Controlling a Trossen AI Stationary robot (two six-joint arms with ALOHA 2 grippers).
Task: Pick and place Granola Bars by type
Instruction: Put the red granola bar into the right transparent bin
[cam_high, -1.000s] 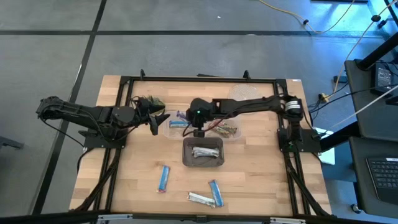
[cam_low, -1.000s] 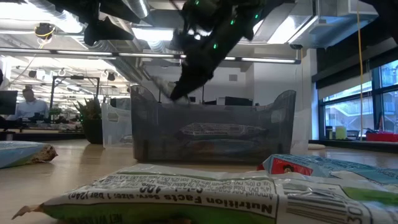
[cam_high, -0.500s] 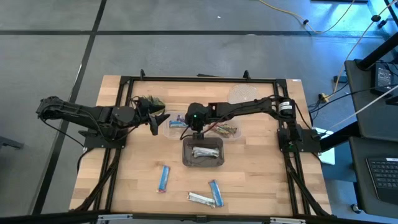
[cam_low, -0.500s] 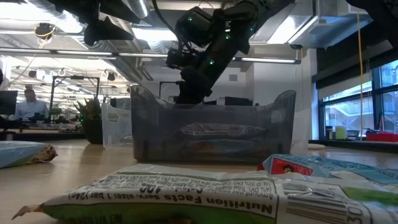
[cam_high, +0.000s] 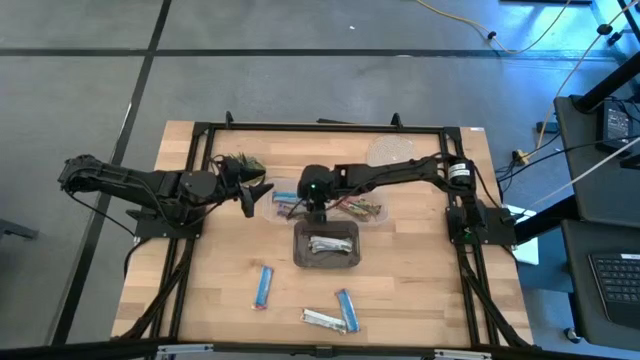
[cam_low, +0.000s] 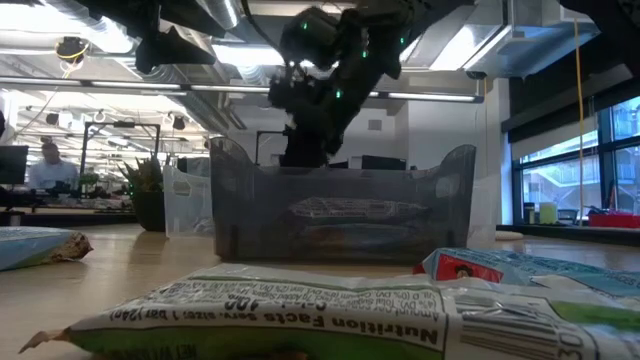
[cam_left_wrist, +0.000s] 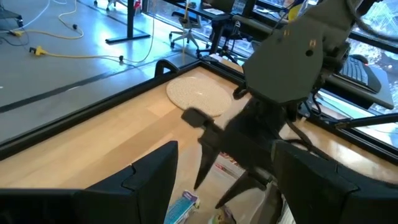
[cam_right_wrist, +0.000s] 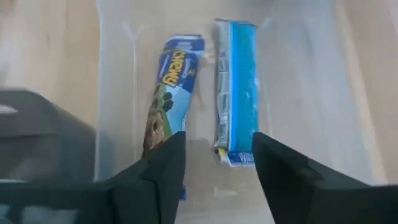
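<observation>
Table layout, seen from above

Grey bin (cam_high: 325, 246) sits at centre with granola bars (cam_high: 327, 245) inside; clear tray (cam_high: 372, 217) lies at its 12 o'clock under the right gripper (cam_high: 316, 208). Loose bars (cam_high: 263, 287) rest at 6, potted plant (cam_high: 243, 163) at 10, woven coaster (cam_high: 388, 150) at 1.

Right gripper (cam_high: 313, 205) lowered, fingers (cam_right_wrist: 283, 177) apart, left gripper (cam_high: 252, 195) waiting nearby

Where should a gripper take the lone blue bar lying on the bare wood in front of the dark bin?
Grip the blue bar at mid-length, coming straight down, fingers closing across its narrow width. It lies flat and nearly lengthwise toward the table's front edge, apart from the other bars, so both long edges look free.
</observation>
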